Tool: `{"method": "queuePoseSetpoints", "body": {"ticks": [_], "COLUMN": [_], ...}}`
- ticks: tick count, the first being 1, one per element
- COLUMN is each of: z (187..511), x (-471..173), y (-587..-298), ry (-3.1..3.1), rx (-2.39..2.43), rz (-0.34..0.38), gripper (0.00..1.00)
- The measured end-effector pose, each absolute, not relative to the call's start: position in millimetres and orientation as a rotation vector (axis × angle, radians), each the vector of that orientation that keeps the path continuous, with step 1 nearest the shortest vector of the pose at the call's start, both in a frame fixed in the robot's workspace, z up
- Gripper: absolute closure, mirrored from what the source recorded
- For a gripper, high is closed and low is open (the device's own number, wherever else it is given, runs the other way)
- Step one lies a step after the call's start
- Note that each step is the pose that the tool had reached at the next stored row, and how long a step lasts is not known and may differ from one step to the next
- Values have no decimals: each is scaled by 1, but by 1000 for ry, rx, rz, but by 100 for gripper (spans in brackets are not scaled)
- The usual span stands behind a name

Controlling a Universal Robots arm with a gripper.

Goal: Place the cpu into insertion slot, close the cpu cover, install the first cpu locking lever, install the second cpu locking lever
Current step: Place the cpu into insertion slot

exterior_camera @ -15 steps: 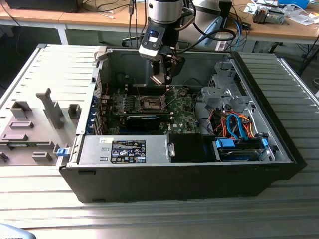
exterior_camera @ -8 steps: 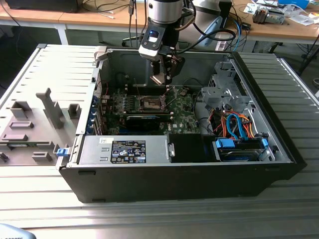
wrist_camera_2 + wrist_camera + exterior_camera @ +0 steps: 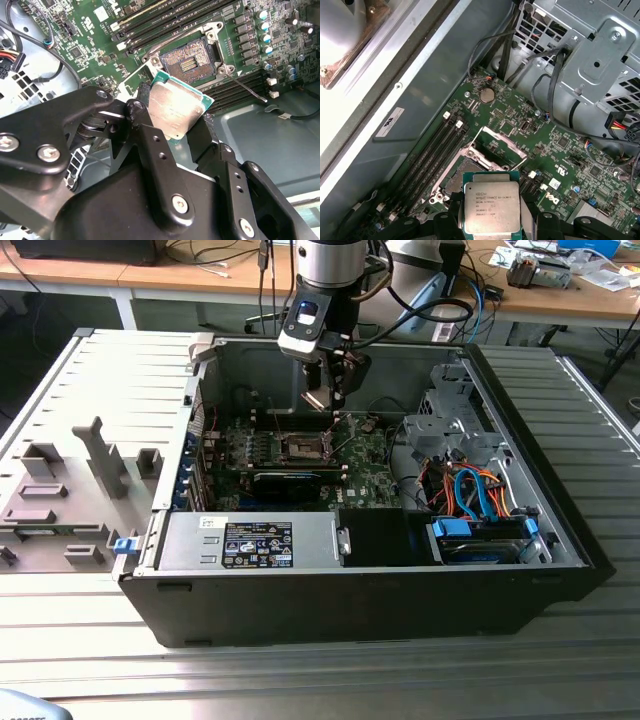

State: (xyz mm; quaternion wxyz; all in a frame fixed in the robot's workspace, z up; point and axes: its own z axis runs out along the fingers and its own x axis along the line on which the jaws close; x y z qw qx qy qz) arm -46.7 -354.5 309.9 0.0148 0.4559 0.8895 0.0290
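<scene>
**cpu (image 3: 492, 209) high over the open socket**

Inside the computer case (image 3: 350, 610), above the green motherboard (image 3: 560, 150), the insertion slot (image 3: 190, 59) lies bare, its cpu cover (image 3: 503, 144) standing up. The gripper (image 3: 172, 122) pinches the cpu by two edges, well clear of the slot. It looks turned against the socket's square. I'd say square it, level it, then lower gently.

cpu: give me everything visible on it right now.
The cpu is a flat square chip with a dull silver-grey metal lid carrying dark print and a thin green board edge around it. The gripper pinches it by two opposite edges, with the lid facing both wrist cameras. It hangs clear above the motherboard, close to the open insertion slot, not seated. Nothing else touches it.
</scene>
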Motion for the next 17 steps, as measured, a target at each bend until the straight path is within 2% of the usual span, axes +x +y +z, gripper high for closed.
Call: {"method": "queuePoseSetpoints", "body": {"ticks": [17], "z": [310], "x": [-47], "y": [-354], "ry": [2759], "rx": [1435], "rz": [89], "gripper": [45]}}
